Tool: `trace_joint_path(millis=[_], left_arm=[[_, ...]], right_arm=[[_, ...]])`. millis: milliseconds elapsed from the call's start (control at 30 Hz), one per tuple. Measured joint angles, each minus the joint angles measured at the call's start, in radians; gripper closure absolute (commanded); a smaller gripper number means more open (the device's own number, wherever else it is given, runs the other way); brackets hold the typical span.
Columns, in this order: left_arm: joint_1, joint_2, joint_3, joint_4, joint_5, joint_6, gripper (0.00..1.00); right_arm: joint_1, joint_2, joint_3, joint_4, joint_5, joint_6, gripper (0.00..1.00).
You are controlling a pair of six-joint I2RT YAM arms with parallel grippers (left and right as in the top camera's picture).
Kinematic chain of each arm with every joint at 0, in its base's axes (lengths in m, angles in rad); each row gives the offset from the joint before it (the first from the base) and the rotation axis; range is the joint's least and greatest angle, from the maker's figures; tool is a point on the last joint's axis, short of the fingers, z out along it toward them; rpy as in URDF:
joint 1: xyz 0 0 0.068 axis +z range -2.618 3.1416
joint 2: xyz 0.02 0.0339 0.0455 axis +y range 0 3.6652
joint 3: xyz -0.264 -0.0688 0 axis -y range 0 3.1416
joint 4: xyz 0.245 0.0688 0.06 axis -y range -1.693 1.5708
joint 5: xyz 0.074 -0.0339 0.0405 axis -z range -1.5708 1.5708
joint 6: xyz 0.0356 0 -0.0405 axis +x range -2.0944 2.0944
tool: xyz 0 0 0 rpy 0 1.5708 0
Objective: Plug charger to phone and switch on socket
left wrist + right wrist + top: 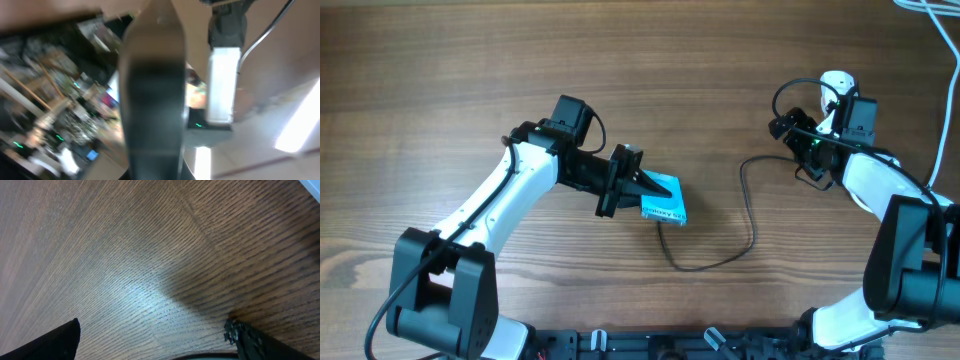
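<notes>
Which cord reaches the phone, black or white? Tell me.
The thin black cable: it loops across the table and ends at the phone. The thick white cord lies at the far right edge, well apart.

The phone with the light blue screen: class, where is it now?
Overhead view: the flat, light blue rectangular phone is mid-frame, at the tip of the left gripper, the thin black charger cable looping away to its right.

Brown wood-grain table (pixel 440 80), seen from overhead; a thin black charger (pixel 751 235) lies in a loose loop across its middle, trailing right from the phone (pixel 665 207); a white cord (pixel 932 22) crosses the far right corner.
</notes>
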Motion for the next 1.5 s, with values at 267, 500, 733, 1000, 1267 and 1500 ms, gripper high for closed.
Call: trace_joint_path(millis=[267, 500, 733, 1000, 1267, 1500], left_arm=[[-0.012, 0.0, 0.0, 0.08, -0.41, 0.167, 0.96], [-0.012, 0.0, -0.002, 0.175, -0.646, 0.252, 0.96], [-0.008, 0.0, -0.003, 0.26, -0.698, 0.302, 0.96], [0.09, 0.0, -0.003, 0.227, -0.713, 0.415, 0.96], [0.249, 0.0, -0.003, 0.175, -0.71, 0.524, 0.96], [0.352, 0.0, -0.006, 0.149, -0.682, 0.598, 0.96]], right_arm=[[0.0, 0.0, 0.0, 0.0, 0.002, 0.0, 0.0], [0.0, 0.0, 0.0, 0.0, 0.002, 0.0, 0.0], [0.0, 0.0, 0.0, 0.0, 0.002, 0.0, 0.0], [0.0, 0.0, 0.0, 0.0, 0.003, 0.0, 0.0], [0.0, 0.0, 0.0, 0.0, 0.002, 0.0, 0.0], [0.0, 0.002, -0.002, 0.06, 0.02, 0.014, 0.0]])
